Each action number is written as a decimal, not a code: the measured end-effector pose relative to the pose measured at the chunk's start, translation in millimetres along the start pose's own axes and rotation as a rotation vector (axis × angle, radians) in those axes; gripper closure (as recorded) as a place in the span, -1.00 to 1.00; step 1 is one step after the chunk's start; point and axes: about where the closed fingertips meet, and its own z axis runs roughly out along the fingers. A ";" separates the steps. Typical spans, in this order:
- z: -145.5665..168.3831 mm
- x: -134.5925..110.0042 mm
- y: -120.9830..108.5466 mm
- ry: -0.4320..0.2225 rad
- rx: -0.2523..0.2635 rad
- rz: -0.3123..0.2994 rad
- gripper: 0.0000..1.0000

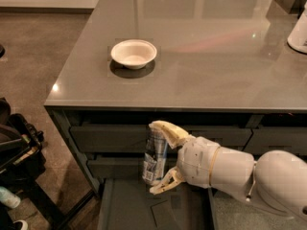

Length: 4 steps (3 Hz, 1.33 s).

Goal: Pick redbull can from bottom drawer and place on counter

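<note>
A slim silver metal can with blue-grey patches (pixel 154 163) hangs in the air in front of the dark grey drawer fronts, above the open bottom drawer (pixel 127 210). It stands nearly upright, with its top leaning a little to the right. Its printing is patchy and no brand or word on it can be read.

The white two-finger gripper (pixel 154 158) reaches in from the right on a thick white arm (pixel 249 174). Its pale fingers (pixel 168 131) are pinching the can lengthwise, one hooked over the top end and the other under the bottom end.

The can's top is just below the front edge of the large glossy grey rectangular counter surface (pixel 211 66), beside the upper handled drawer (pixel 108 138). The second drawer front (pixel 112 167) is behind its lower half. The bottom drawer's flat dark floor shows darker square patches.

On the surface a small round white bowl (pixel 134 53) sits toward the left front, well back from the edge. A white object (pixel 299 32) is cut off by the right border. Between them the surface is broad, bare and reflective. Left of the cabinet is brown floor (pixel 43 47), with dark gear (pixel 17 143) low at the left.
</note>
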 end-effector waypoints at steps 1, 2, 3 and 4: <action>1.0 -6.9 -3.4 0.014 -0.015 -0.026 1.00; 1.0 -7.0 -3.4 0.014 -0.015 -0.026 1.00; -6.5 -17.6 -26.0 0.037 -0.024 -0.076 1.00; -30.1 -40.0 -74.5 0.085 -0.034 -0.162 1.00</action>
